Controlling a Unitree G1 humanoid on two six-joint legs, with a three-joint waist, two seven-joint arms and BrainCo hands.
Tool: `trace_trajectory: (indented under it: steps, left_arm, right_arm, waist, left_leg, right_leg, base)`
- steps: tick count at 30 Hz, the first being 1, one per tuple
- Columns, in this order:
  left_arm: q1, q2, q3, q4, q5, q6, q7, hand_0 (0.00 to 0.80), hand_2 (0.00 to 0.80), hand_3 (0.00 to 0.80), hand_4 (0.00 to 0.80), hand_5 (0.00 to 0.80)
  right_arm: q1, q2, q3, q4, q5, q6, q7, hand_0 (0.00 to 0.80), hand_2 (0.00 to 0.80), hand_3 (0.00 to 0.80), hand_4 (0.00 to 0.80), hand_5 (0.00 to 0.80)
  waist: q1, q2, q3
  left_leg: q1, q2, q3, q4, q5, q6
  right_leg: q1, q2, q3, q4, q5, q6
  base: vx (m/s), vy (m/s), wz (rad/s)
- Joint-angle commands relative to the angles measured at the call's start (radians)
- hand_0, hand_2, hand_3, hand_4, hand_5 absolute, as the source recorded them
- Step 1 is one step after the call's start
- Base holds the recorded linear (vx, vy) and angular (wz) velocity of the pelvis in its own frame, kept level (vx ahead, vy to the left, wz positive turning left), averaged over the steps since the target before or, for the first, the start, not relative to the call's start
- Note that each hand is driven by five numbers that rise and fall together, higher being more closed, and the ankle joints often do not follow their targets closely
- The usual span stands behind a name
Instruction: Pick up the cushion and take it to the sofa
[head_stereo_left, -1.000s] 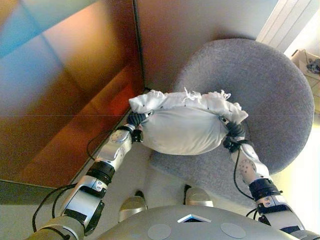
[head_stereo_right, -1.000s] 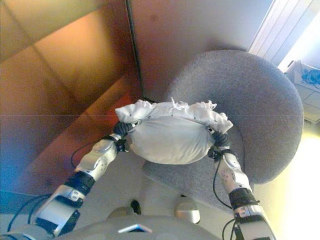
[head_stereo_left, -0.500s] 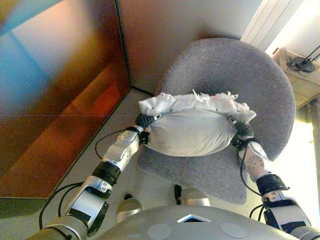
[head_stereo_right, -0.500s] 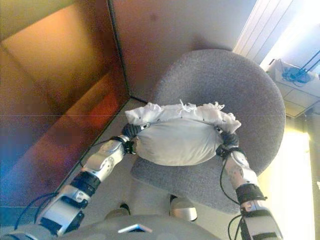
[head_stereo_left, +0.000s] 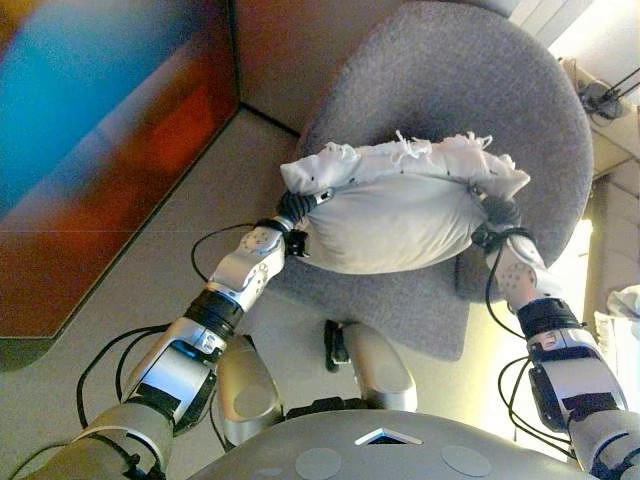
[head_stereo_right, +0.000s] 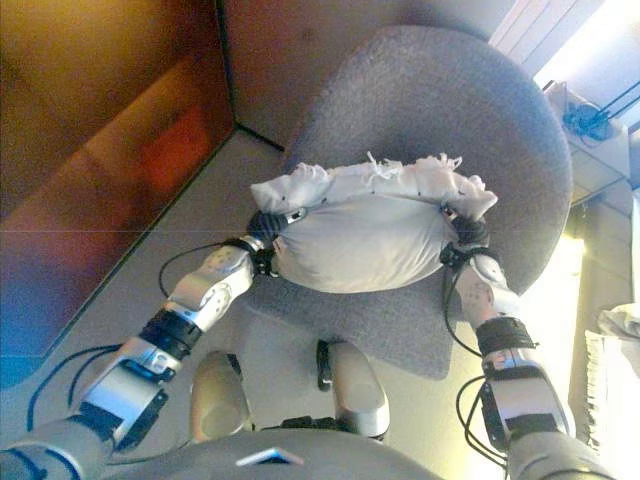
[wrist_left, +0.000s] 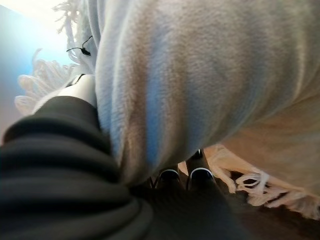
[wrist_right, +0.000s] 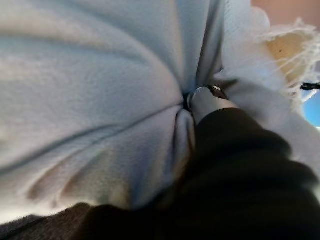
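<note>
I hold a white cushion (head_stereo_left: 395, 215) with a fringed edge between both hands, in the air over the front of a round grey upholstered seat (head_stereo_left: 450, 80). My left hand (head_stereo_left: 292, 210) grips the cushion's left end and my right hand (head_stereo_left: 497, 215) grips its right end. In the left wrist view the cushion (wrist_left: 200, 70) bulges over the hand, and dark fingertips (wrist_left: 201, 175) curl under it. In the right wrist view a finger (wrist_right: 207, 100) digs into a fold of the cushion (wrist_right: 90, 90).
A reddish-brown glossy wall panel (head_stereo_left: 90, 150) runs along the left, and meets a plain wall behind the seat. A small stand with cables (head_stereo_left: 600, 100) is at the far right. White cloth (head_stereo_left: 625, 300) shows at the right edge. Beige floor lies below.
The whole picture has shifted, so the camera moved. The grey seat now lies closer under the cushion. Both hands still hold the cushion the same way.
</note>
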Motion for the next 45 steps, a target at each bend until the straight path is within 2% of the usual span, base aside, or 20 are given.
trace_trajectory:
  steps: [1, 3, 6, 9, 12, 15, 20, 21, 22, 23, 24, 34, 43, 45]
  left_arm:
    - [-0.040, -0.027, -0.100, -0.124, -0.096, -0.034, 0.001, 0.800, 0.800, 0.800, 0.800, 0.800]
    - [-0.041, -0.032, -0.113, -0.135, -0.135, -0.024, 0.057, 0.800, 0.800, 0.800, 0.800, 0.800]
    - [-0.030, -0.042, -0.097, -0.118, -0.206, -0.015, 0.195, 0.800, 0.800, 0.800, 0.800, 0.800]
    - [-0.031, -0.024, -0.088, -0.132, -0.155, 0.001, 0.185, 0.800, 0.800, 0.800, 0.800, 0.800]
    - [-0.070, -0.020, -0.121, -0.163, -0.139, 0.002, 0.170, 0.800, 0.800, 0.800, 0.800, 0.800]
    - [-0.096, -0.021, -0.145, -0.185, -0.141, -0.016, 0.186, 0.800, 0.800, 0.800, 0.800, 0.800]
    - [-0.118, -0.024, -0.146, -0.197, -0.173, -0.003, 0.193, 0.800, 0.800, 0.800, 0.800, 0.800]
    - [-0.119, -0.026, -0.151, -0.194, -0.174, 0.006, 0.179, 0.800, 0.800, 0.800, 0.800, 0.800]
    - [-0.118, -0.028, -0.157, -0.191, -0.177, 0.013, 0.181, 0.800, 0.800, 0.800, 0.800, 0.800]
    - [-0.120, -0.030, -0.165, -0.189, -0.184, 0.016, 0.185, 0.565, 0.565, 0.565, 0.565, 0.565]
    - [-0.121, -0.031, -0.172, -0.185, -0.183, 0.022, 0.192, 0.000, 0.000, 0.000, 0.000, 0.000]
    - [-0.107, -0.024, -0.171, -0.177, -0.207, -0.035, 0.227, 0.000, 0.000, 0.000, 0.000, 0.000]
    - [-0.013, 0.025, -0.151, -0.230, -0.202, -0.065, 0.165, 0.000, 0.000, 0.000, 0.000, 0.000]
    - [0.007, 0.037, -0.149, -0.246, -0.202, -0.080, 0.148, 0.000, 0.000, 0.000, 0.000, 0.000]
  right_arm:
    - [-0.075, -0.084, -0.121, 0.053, 0.078, -0.088, -0.041, 0.800, 0.800, 0.800, 0.800, 0.800]
    - [-0.090, -0.100, -0.123, 0.085, 0.092, -0.061, -0.032, 0.800, 0.800, 0.800, 0.800, 0.800]
    - [-0.107, -0.119, -0.102, 0.147, 0.003, 0.005, -0.014, 0.800, 0.800, 0.800, 0.800, 0.800]
    - [-0.141, -0.150, -0.083, 0.202, 0.038, 0.021, -0.024, 0.800, 0.800, 0.800, 0.800, 0.800]
    - [-0.225, -0.168, -0.070, 0.261, 0.070, 0.004, -0.025, 0.800, 0.800, 0.800, 0.800, 0.800]
    - [-0.289, -0.184, -0.047, 0.283, 0.076, 0.016, -0.021, 0.800, 0.800, 0.800, 0.800, 0.800]
    - [-0.337, -0.180, -0.023, 0.320, 0.049, 0.030, -0.017, 0.800, 0.800, 0.800, 0.800, 0.800]
    - [-0.342, -0.177, -0.021, 0.327, 0.051, 0.037, -0.030, 0.656, 0.656, 0.656, 0.656, 0.656]
    - [-0.346, -0.173, -0.020, 0.337, 0.051, 0.042, -0.039, 0.000, 0.000, 0.000, 0.000, 0.000]
    - [-0.353, -0.169, -0.019, 0.349, 0.049, 0.047, -0.047, 0.000, 0.000, 0.000, 0.000, 0.000]
    - [-0.358, -0.165, -0.019, 0.358, 0.045, 0.052, -0.045, 0.000, 0.000, 0.000, 0.000, 0.000]
    - [-0.361, -0.194, -0.035, 0.395, 0.035, 0.058, -0.080, 0.000, 0.000, 0.000, 0.000, 0.000]
    - [-0.255, -0.265, -0.115, 0.362, 0.045, 0.072, -0.117, 0.000, 0.000, 0.000, 0.000, 0.000]
    - [-0.244, -0.285, -0.122, 0.360, 0.055, 0.069, -0.124, 0.000, 0.000, 0.000, 0.000, 0.000]
  waist:
    - [0.026, 0.005, -0.035]
    - [0.033, -0.003, -0.025]
    - [0.051, -0.020, -0.011]
    - [0.075, -0.037, 0.011]
    - [0.088, -0.036, 0.042]
    - [0.090, -0.032, 0.054]
    - [0.095, -0.020, 0.056]
    - [0.096, -0.016, 0.056]
    - [0.097, -0.013, 0.055]
    - [0.098, -0.010, 0.055]
    - [0.100, -0.005, 0.056]
    - [0.090, 0.025, 0.038]
    - [0.069, 0.042, -0.017]
    - [0.067, 0.047, -0.031]
  left_leg:
    - [0.015, 0.061, -0.062, 0.044, -0.027, -0.007]
    - [0.005, 0.064, -0.082, 0.040, -0.016, -0.022]
    - [-0.008, 0.071, -0.113, 0.034, -0.004, -0.037]
    - [-0.048, 0.064, -0.148, 0.011, 0.021, -0.054]
    - [-0.095, 0.057, -0.170, -0.022, 0.056, -0.068]
    - [-0.122, 0.057, -0.179, -0.035, 0.074, -0.077]
    - [-0.156, 0.064, -0.189, -0.011, 0.080, -0.085]
    - [-0.160, 0.067, -0.190, -0.005, 0.080, -0.088]
    - [-0.162, 0.069, -0.191, -0.003, 0.081, -0.089]
    - [-0.163, 0.070, -0.192, -0.001, 0.083, -0.091]
    - [-0.160, 0.075, -0.191, 0.004, 0.078, -0.094]
    - [-0.131, 0.075, -0.173, -0.058, 0.123, -0.116]
    - [-0.018, 0.121, -0.080, -0.195, 0.192, -0.144]
    - [0.020, 0.118, -0.060, -0.255, 0.217, -0.141]
  right_leg:
    - [-0.007, -0.099, 0.030, -0.019, 0.117, 0.081]
    - [-0.001, -0.099, 0.023, -0.034, 0.124, 0.088]
    - [0.012, -0.096, 0.010, -0.062, 0.142, 0.095]
    - [0.015, -0.086, -0.002, -0.115, 0.165, 0.098]
    - [0.000, -0.083, -0.013, -0.162, 0.186, 0.097]
    - [-0.012, -0.084, -0.021, -0.180, 0.195, 0.097]
    - [-0.025, -0.090, -0.025, -0.163, 0.186, 0.091]
    - [-0.025, -0.090, -0.024, -0.159, 0.182, 0.091]
    - [-0.025, -0.091, -0.024, -0.156, 0.179, 0.090]
    - [-0.024, -0.091, -0.024, -0.153, 0.177, 0.090]
    - [-0.020, -0.089, -0.021, -0.147, 0.168, 0.090]
    - [0.018, -0.097, -0.011, -0.185, 0.161, 0.094]
    - [0.146, -0.106, -0.032, -0.346, 0.192, 0.115]
    - [0.172, -0.104, -0.031, -0.386, 0.202, 0.119]
  base:
    - [0.068, -0.137, 0.20]
    - [0.081, -0.188, 0.33]
    - [0.087, -0.227, 0.36]
    - [-0.068, -0.243, 0.25]
    - [-0.169, -0.132, 0.25]
    - [-0.101, -0.042, 0.05]
    - [0.013, -0.005, -0.01]
    - [0.058, 0.004, 0.02]
    - [0.055, 0.009, -0.01]
    - [0.061, 0.017, -0.02]
    - [0.077, 0.029, -0.02]
    - [0.062, 0.050, 0.00]
    - [0.111, 0.034, 0.13]
    - [0.079, 0.060, 0.15]
